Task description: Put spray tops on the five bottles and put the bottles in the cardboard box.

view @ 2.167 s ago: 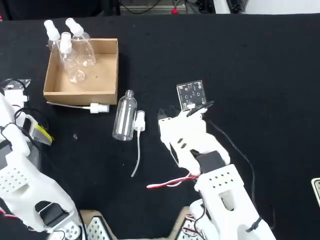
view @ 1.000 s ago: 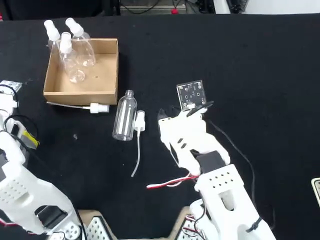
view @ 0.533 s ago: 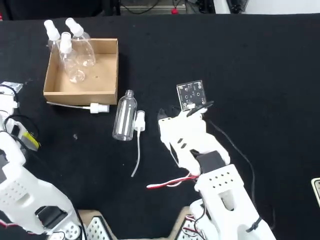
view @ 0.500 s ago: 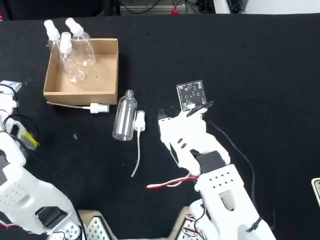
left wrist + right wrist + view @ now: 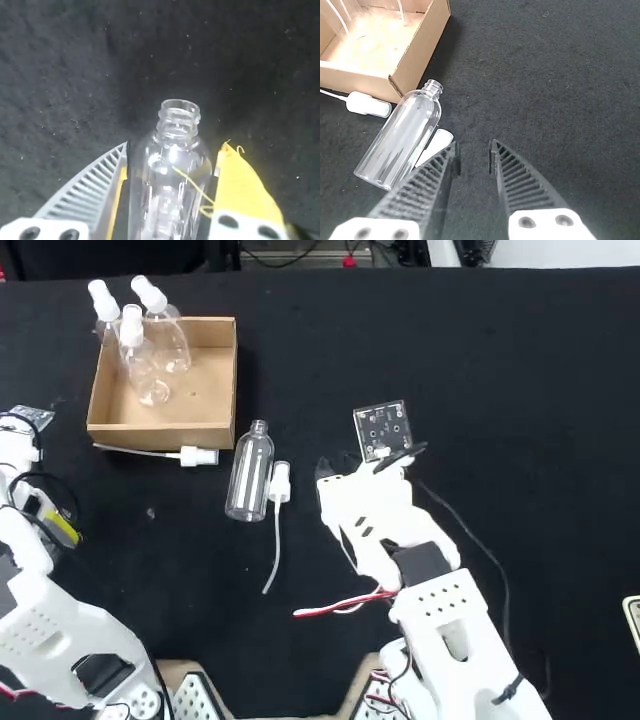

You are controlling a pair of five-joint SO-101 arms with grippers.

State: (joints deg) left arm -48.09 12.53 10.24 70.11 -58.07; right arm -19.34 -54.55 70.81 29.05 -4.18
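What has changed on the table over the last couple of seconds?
The left gripper, part open around an uncapped bottle, shifted toward the left edge of the table and slightly nearer the arms' bases. The right gripper, the loose bottle, both loose spray tops and the cardboard box with its three capped bottles stayed put.

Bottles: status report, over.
Left gripper part open around uncapped bottle. Right gripper open, empty, beside second bottle lying uncapped. Three capped bottles in cardboard box; two spray tops loose on table.
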